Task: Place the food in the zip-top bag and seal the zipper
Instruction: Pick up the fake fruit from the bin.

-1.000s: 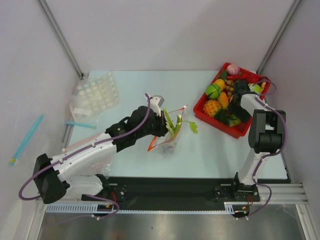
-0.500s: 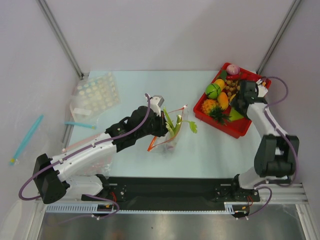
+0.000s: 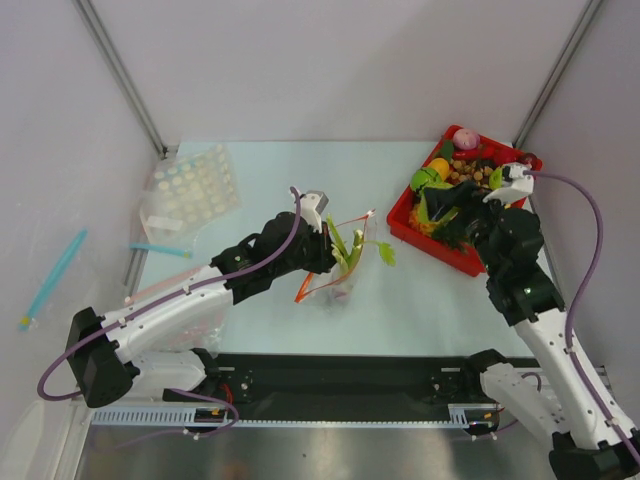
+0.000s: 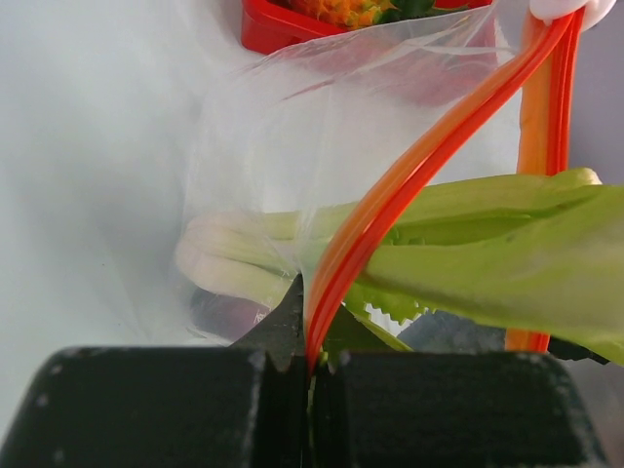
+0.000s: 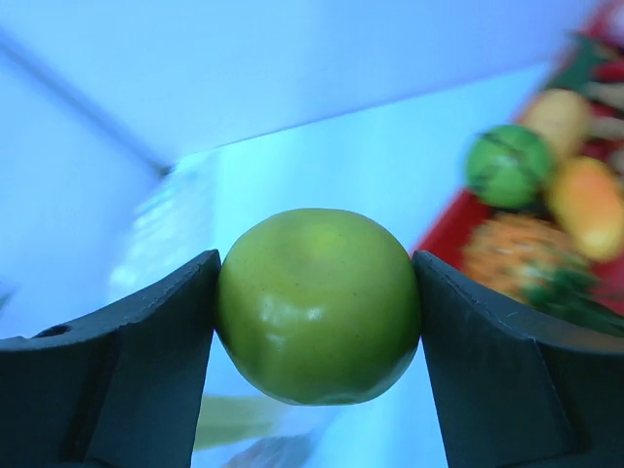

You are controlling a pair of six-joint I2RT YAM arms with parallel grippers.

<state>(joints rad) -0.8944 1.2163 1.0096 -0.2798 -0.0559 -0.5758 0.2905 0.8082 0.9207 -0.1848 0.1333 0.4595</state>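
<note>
The clear zip-top bag (image 3: 340,272) hangs mid-table, its mouth up. My left gripper (image 3: 322,243) is shut on the red-orange zipper (image 4: 419,175) at the mouth's left end. The leek (image 4: 487,244) lies inside the bag, its green leaves sticking out of the mouth (image 3: 352,248). A dark purple eggplant (image 4: 219,314) shows low in the bag under the leek's white stalk. My right gripper (image 3: 440,200) is raised over the red tray's left part, pointing toward the bag. In the right wrist view its jaws (image 5: 314,263) are shut on the green apple (image 5: 317,312), one finger on each side.
The red tray (image 3: 425,246) at the back right holds several other toy foods. A clear blister pack (image 3: 190,188) lies at the back left. A bag with a blue strip (image 3: 160,250) and a pale pink strip (image 3: 160,286) lie at the left edge. A blue pen (image 3: 55,275) lies off the table.
My right arm has lifted out of the red tray with the apple and swung left toward the bag. The left gripper and the bag have stayed put.
</note>
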